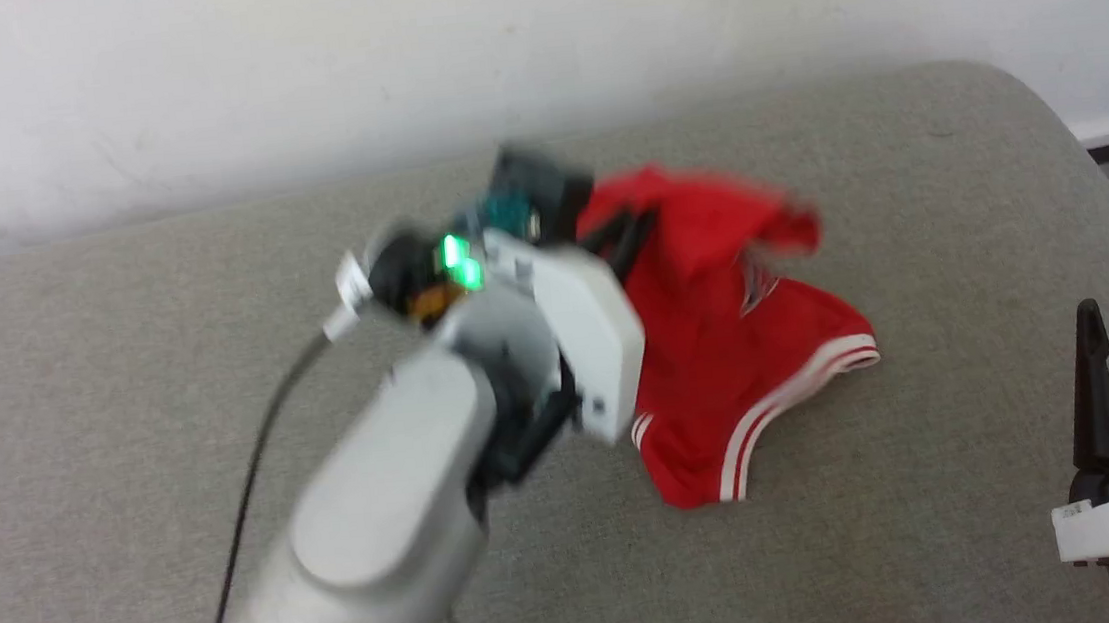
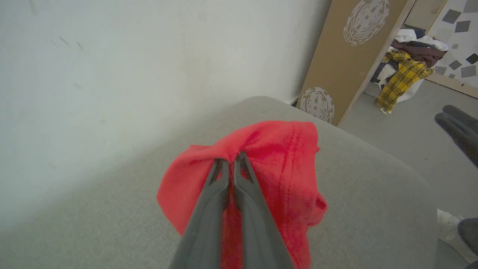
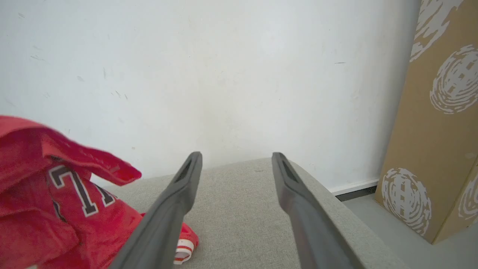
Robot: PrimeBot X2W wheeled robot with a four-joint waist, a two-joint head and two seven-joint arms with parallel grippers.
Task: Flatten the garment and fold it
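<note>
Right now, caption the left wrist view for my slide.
Left hand pinches the bunched red T-shirt over a grey cushion.

Inventory, as I read it from my station: four single items, one pair.

I count one red short-sleeved T-shirt (image 1: pixel 717 337) with white striped trim; two dark long-fingered grippers, the left gripper (image 2: pixel 231 158) and the right gripper (image 3: pixel 236 160), two fingers each; one grey fabric-covered cushion (image 1: pixel 120 390); one tall tan cardboard panel (image 2: pixel 347 63), two white round prints (image 2: pixel 366 16) counted on it in the left wrist view; one yellow plaid cloth (image 2: pixel 401 76).
</note>
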